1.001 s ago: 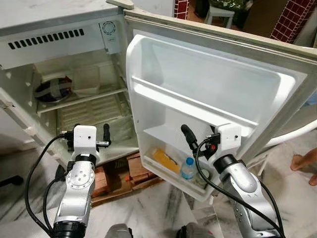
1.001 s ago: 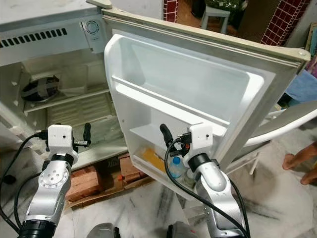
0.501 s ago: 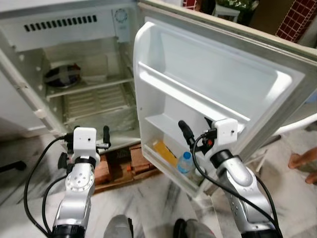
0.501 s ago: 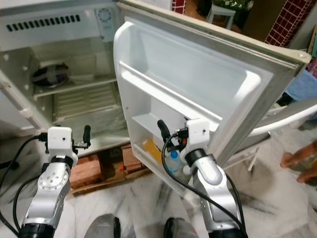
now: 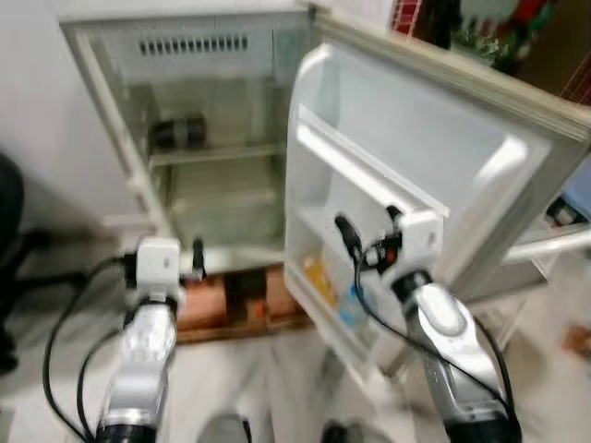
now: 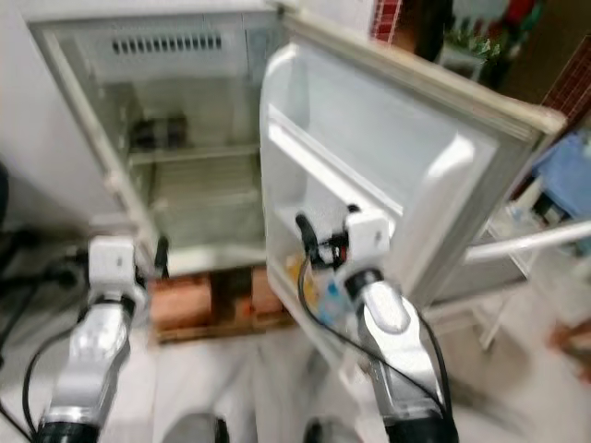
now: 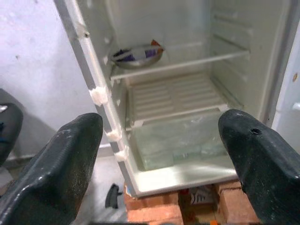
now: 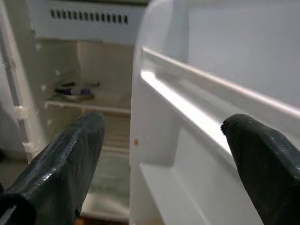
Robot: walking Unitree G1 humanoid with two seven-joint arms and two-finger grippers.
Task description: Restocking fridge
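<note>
Fridge (image 5: 212,148): small white cabinet, open, standing on bricks (image 5: 231,300) on the marble floor (image 6: 268,378). This is the landmark for all entries below. Head views are blurred.

Fridge door (image 5: 434,175): swung wide to the right of the cabinet; a long rail crosses its upper half and a pocket sits low down.

Interior shelf (image 7: 183,63): upper level inside the cabinet, mostly bare, with room for stock. Beneath it lies a ribbed tray over a clear crisper cover (image 7: 183,138).

Bowl (image 7: 136,54): metal, at the left end of the interior shelf, holding something dark.

Door-pocket stock: a yellow item (image 5: 319,277) and a blue-tinted bottle (image 5: 355,305), both low in the door, smeared by blur.

Left end effector (image 7: 164,154): in front of the cabinet's lower opening, fingers spread wide, holding nothing.

Right end effector (image 8: 164,159): in front of the door's inner face, near the rail, fingers apart and empty.

Handling note: both end effectors are empty, so the step in hand appears to be fetching stock. My judgement: let the view settle before reaching, keep the arms clear of the door edge, and set goods upright on the open shelf, right of the bowl.
</note>
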